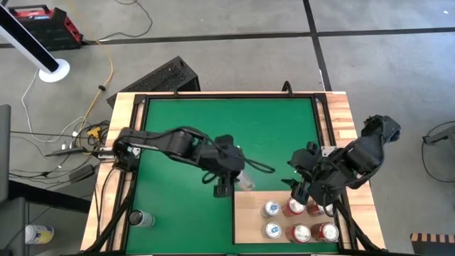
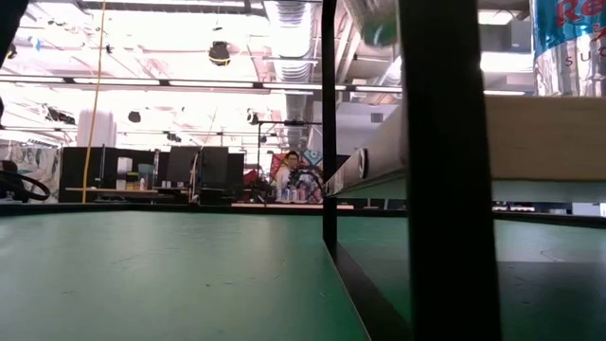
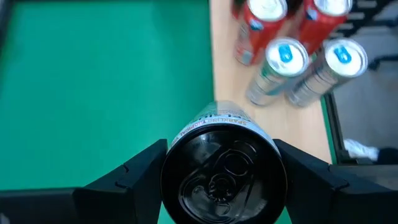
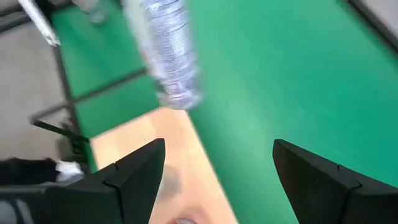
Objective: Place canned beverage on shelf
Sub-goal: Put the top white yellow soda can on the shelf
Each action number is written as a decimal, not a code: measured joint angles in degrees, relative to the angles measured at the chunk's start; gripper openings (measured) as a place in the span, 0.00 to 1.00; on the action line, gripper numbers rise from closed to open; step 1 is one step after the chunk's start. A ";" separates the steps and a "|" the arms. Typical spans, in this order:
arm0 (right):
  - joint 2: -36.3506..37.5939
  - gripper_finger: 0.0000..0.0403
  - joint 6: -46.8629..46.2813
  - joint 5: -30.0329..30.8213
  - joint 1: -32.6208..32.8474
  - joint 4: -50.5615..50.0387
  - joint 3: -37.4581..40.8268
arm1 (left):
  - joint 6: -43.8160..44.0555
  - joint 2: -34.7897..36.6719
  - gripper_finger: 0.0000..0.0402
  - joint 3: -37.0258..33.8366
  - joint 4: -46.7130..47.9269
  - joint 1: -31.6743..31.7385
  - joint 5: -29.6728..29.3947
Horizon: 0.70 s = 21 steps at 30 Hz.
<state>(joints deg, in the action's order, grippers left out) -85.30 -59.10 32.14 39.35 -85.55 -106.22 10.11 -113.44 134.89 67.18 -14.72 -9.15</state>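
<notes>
Two dark fingers (image 3: 314, 180) of the left gripper (image 3: 224, 183) are clamped on a silver, black-topped cylindrical beverage can (image 3: 224, 177), which sits between them with its long axis running straight ahead of the fingertips. Just beyond its far end begins the pale, flat wooden shelf (image 3: 292, 118), where six red and silver cans (image 1: 298, 219) stand. Farther off, the right gripper (image 4: 217, 180) hovers over the shelf corner, fingers apart and empty.

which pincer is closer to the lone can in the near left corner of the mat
Left. The left pincer, holding a can, is mid-table, right of the lone can; the right pincer is farther off, over the shelf.
</notes>
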 joint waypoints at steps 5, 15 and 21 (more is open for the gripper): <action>3.07 0.80 12.99 -0.56 -0.68 28.43 11.89 | 0.80 4.61 0.58 0.00 -0.19 -0.26 -2.10; -0.44 0.80 27.95 -0.88 -8.26 42.59 13.38 | 2.97 9.15 0.58 0.02 -0.46 -0.78 -6.14; -0.20 0.80 33.39 -2.54 -12.68 44.69 13.17 | 3.32 8.62 0.58 -0.92 0.48 -1.78 -5.34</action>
<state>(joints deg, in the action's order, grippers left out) -85.50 -25.70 29.60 26.68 -40.86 -93.06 13.43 -104.81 133.97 67.65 -16.50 -14.50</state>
